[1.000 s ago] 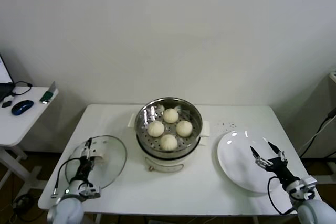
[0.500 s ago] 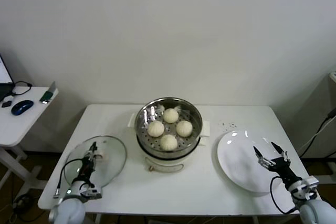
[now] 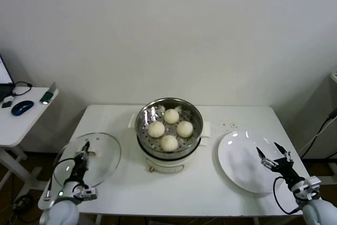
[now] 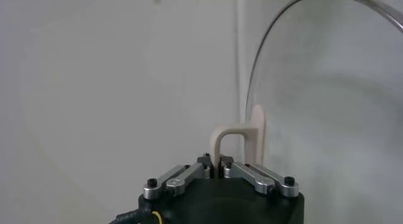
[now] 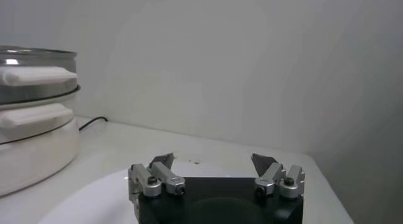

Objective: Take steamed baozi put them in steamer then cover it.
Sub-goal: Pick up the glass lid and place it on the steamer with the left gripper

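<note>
Baozi (image 3: 169,128), four of them, sit in the steamer (image 3: 169,133) at table centre. Left gripper (image 3: 82,154) has its fingers clamped on the cover (image 3: 87,158) handle, lid tilted at near left. Right gripper (image 3: 274,155) hangs spread wide, empty, over the plate (image 3: 241,160). No readable writing.

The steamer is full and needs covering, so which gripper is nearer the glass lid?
Left. The left gripper is shut on the handle of the glass lid. The right gripper hangs open over the white plate, across the steamer.
</note>
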`<action>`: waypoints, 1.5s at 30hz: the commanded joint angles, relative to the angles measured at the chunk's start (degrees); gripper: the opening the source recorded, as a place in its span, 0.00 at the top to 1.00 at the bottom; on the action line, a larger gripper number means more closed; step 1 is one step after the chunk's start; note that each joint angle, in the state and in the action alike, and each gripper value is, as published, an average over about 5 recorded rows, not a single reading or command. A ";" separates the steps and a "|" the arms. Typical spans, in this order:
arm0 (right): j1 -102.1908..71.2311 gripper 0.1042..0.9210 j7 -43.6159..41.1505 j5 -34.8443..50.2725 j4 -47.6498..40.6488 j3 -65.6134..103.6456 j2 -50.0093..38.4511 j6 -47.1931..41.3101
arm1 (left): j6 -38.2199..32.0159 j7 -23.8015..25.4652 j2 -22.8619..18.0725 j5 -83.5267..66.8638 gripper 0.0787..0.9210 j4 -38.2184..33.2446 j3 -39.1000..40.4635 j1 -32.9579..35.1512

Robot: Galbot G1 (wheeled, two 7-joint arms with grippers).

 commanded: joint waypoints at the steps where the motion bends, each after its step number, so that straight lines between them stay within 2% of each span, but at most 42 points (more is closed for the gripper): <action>1: 1.31 0.12 -0.02 -1.65 -1.03 -0.82 -0.02 0.17 | 18.11 -0.16 3.89 -1.39 0.91 -20.63 0.30 6.75; 6: 2.48 0.12 -0.04 -2.72 -1.65 -2.23 -0.47 0.32 | 23.93 1.02 9.07 -3.82 0.91 -26.70 2.37 7.43; 10: 4.28 0.12 0.00 -3.14 -2.60 -3.57 -1.38 0.35 | 27.38 2.86 12.71 -4.44 0.91 -29.16 6.36 4.42; 14: 6.13 0.12 0.21 -3.65 -3.43 -4.77 -1.58 0.22 | 30.63 6.44 16.29 -4.19 0.91 -29.44 14.72 -2.88; 18: 8.92 0.12 0.93 -4.67 -4.66 -6.68 -1.27 -0.11 | 35.28 11.79 17.26 -3.35 0.91 -27.52 27.18 -15.22; 23: 10.61 0.12 1.39 -4.96 -5.36 -7.87 -1.22 -0.45 | 38.25 18.66 11.96 -0.33 0.91 -23.07 38.10 -28.30; 27: 10.69 0.12 1.38 -4.94 -5.60 -7.45 -1.20 -0.38 | 38.25 21.83 6.10 3.43 0.91 -19.35 43.52 -33.08; 32: 10.21 0.12 1.38 -5.04 -5.64 -6.49 -0.90 -0.24 | 38.25 23.45 0.17 7.02 0.91 -15.73 47.09 -33.83; 38: 9.47 0.12 1.48 -5.44 -5.96 -5.45 -0.40 -0.02 | 38.25 23.99 -7.86 9.55 0.91 -10.52 46.99 -33.27; 45: 9.06 0.12 1.36 -5.66 -6.08 -4.85 -0.40 0.16 | 38.25 23.87 -12.03 10.72 0.91 -7.36 46.41 -33.04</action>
